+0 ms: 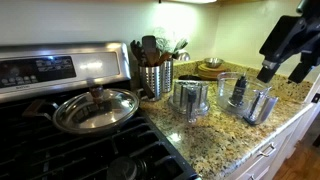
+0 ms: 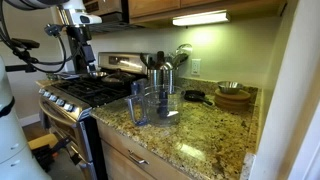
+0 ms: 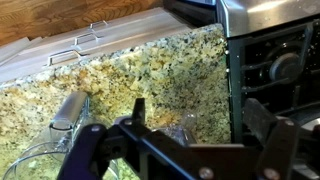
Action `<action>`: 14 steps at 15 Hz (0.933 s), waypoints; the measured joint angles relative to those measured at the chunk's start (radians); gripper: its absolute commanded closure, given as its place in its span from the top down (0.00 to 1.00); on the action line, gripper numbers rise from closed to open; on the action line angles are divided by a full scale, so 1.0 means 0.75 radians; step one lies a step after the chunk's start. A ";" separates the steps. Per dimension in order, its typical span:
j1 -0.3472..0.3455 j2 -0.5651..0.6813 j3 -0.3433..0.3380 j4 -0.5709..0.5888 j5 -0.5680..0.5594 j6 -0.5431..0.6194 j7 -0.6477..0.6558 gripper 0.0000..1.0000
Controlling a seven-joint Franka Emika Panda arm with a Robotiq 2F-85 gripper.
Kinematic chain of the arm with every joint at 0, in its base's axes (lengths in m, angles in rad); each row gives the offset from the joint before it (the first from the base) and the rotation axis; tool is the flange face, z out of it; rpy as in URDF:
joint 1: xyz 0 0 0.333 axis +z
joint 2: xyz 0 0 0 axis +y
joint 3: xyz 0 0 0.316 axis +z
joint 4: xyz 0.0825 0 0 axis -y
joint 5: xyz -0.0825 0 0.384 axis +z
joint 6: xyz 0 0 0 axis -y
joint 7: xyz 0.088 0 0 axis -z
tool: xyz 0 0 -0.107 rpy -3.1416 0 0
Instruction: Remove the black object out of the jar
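Note:
A clear jar (image 1: 237,90) stands on the granite counter (image 1: 215,140) near its front edge, with a dark object (image 1: 239,93) inside it. A second clear container (image 1: 259,106) stands right beside it. In an exterior view the jars (image 2: 165,100) sit mid-counter. My gripper (image 1: 282,70) hangs open and empty above and just beyond these jars, touching nothing. It also shows in an exterior view (image 2: 83,55). In the wrist view my open fingers (image 3: 200,110) frame bare counter and a glass rim (image 3: 180,128). The black object cannot be made out there.
A larger clear jar stands mid-counter. A utensil holder (image 1: 155,75) is behind it. A lidded pan (image 1: 95,108) sits on the stove (image 1: 60,140). A metal bowl on round wooden boards is at the back. Drawers (image 3: 80,45) lie below the counter edge.

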 measured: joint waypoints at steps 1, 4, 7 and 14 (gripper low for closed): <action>0.000 0.002 0.000 -0.007 0.000 -0.001 0.000 1.00; 0.000 0.012 0.000 -0.012 0.000 -0.001 0.000 1.00; -0.001 0.012 0.000 -0.012 0.000 -0.001 0.000 1.00; -0.021 0.042 -0.054 0.040 -0.052 -0.061 -0.050 1.00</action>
